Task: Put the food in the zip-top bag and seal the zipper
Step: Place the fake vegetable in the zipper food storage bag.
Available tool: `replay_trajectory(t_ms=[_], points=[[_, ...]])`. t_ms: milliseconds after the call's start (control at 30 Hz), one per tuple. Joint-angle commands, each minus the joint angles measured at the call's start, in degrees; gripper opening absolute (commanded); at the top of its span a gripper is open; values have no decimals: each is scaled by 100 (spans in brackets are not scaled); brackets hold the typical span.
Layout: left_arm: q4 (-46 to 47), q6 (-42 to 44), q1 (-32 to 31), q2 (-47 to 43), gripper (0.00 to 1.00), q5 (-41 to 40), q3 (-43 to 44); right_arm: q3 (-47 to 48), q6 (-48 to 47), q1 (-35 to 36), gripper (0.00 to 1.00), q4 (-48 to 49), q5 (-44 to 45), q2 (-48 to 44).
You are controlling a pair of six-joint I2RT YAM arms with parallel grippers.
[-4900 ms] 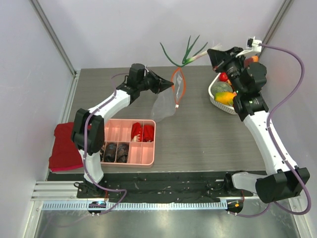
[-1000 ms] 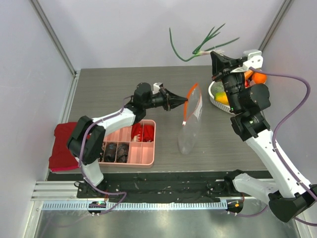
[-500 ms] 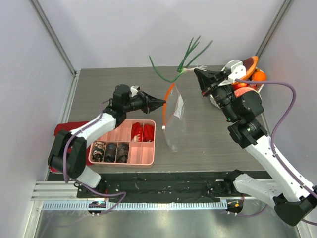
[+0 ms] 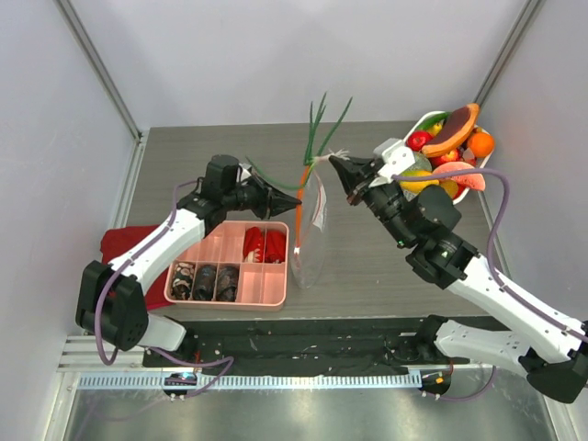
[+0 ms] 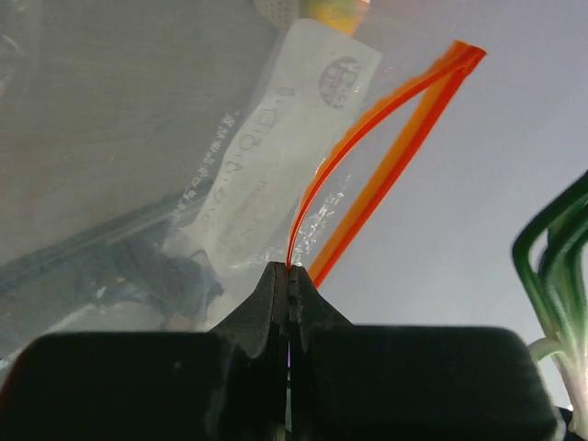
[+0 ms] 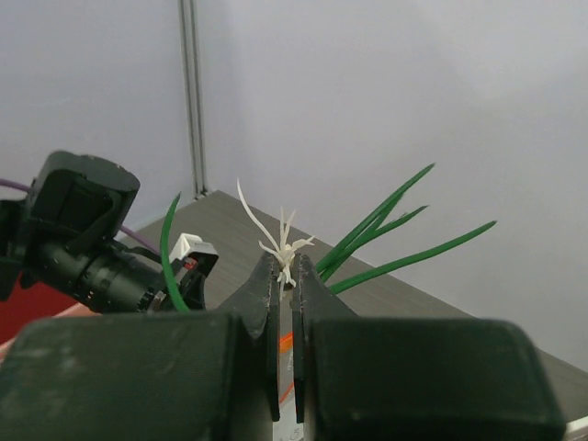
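The clear zip-top bag [image 4: 310, 246] hangs over the table from my left gripper [image 4: 292, 197], which is shut on its orange-red zipper [image 4: 299, 188]. In the left wrist view my left gripper [image 5: 289, 268] pinches one strip of the zipper [image 5: 386, 115] and the bag's mouth gapes. My right gripper [image 4: 337, 163] is shut on the white root end of a toy green onion [image 4: 321, 124], beside the top of the bag's mouth. The right wrist view shows my right gripper [image 6: 285, 268] clamped on the green onion's roots [image 6: 280, 243]. More food [image 4: 420, 180] fills the white basket [image 4: 425, 119].
A pink compartment tray [image 4: 216, 244] with dark lumps and red crinkled pieces lies under my left arm. A red cloth [image 4: 118, 241] lies at the table's left edge. The white basket stands at the back right, near the wall.
My right gripper has carried the green onion left and down to the bag's mouth, its leaves now pointing up. My left gripper has drawn the bag slightly left.
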Motion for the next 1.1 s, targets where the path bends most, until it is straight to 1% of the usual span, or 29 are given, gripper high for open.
replay_trajectory(t_ms=[0,233,267,367,433,500,567,633,667,733,933,1067], points=[[-377,96,-100,-35,0,-159,198,-236,-842,508,1,304,555,30],[-526,166,-100,-35,0,-160,303,-685,-1343,904,1,14,415,-277],[-553,183,-100,-35,0,-177,295,-790,-1535,949,1,-3,406,-321],[-571,166,-91,-44,0,-186,260,-974,-1792,1037,1,-100,-14,-593],[-570,157,-91,-44,0,-195,242,-1010,-1976,1054,1,-415,-365,-787],[-570,166,-91,-35,0,-195,268,-1019,-1977,1090,1,-748,-385,-866],[-570,166,-100,-18,0,-195,286,-1098,-2003,1098,1,-882,-577,-998],[-570,175,-100,-9,0,-195,321,-1159,-2143,1090,1,-1084,-867,-1129],[-562,175,-109,17,0,-186,347,-1229,-2187,1098,1,-1137,-1242,-1165],[-562,175,-118,26,0,-160,400,-1265,-2354,1098,1,-1346,-1456,-1183],[-553,236,-214,35,0,-116,514,-1160,-2364,1090,1,-1602,-1624,-963],[-483,228,-214,0,0,-125,497,-958,-1856,1098,1,-1971,-1554,-875]])
